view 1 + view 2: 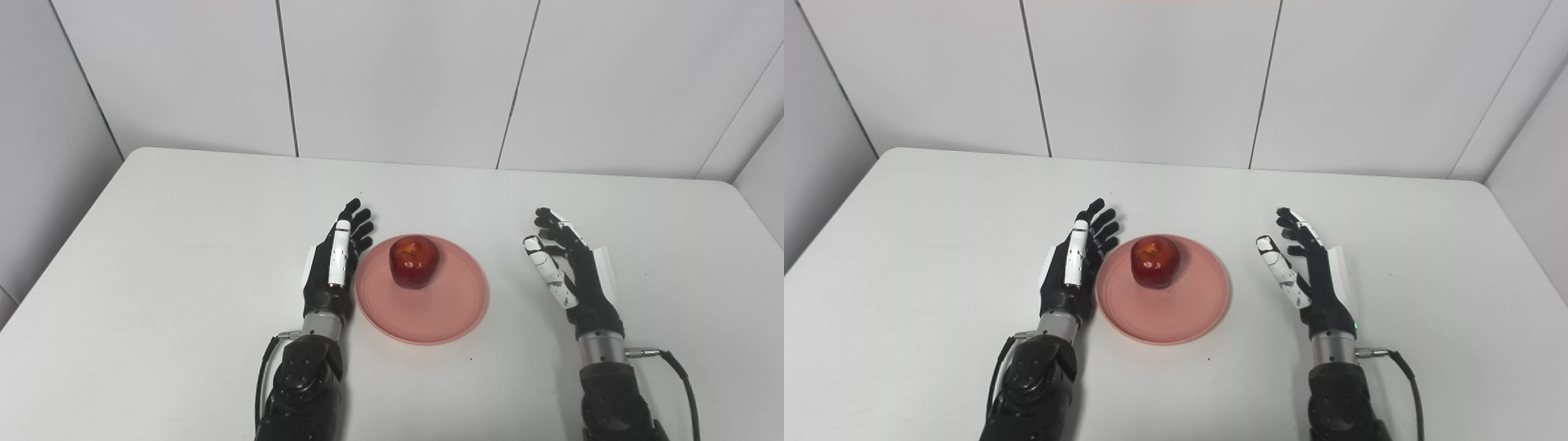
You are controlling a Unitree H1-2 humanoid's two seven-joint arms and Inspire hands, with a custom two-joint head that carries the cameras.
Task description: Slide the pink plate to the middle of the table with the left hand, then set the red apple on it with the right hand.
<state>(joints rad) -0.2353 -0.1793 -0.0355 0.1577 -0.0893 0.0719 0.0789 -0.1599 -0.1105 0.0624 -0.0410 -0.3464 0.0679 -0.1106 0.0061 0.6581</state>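
Over on the left, the left hand [335,264] stood edge-on, fingers straight and spread a little, holding nothing, its palm side right up against the rim of the pink plate [456,318]; whether it actually touched the rim, I could not tell. And there was the plate, sitting flat at about the middle of the white table [153,275], with the red apple [414,261] upright on its far half, stem dimple facing up. Both steps looked done, by my reading. The plate seemed shallow, rigid and light, the sort that slides easily on a smooth top, so a flat push against the rim edge would move it better than any pinch. The apple looked firm, glossy and round, likely a bit slick and ready to roll, so the sensible hold was fingers and thumb wrapped around its widest part from the side. Further right, well apart from the plate, the right hand [566,269] was released too, fingers splayed and slightly curled, palm turned toward the plate, with nothing in it.
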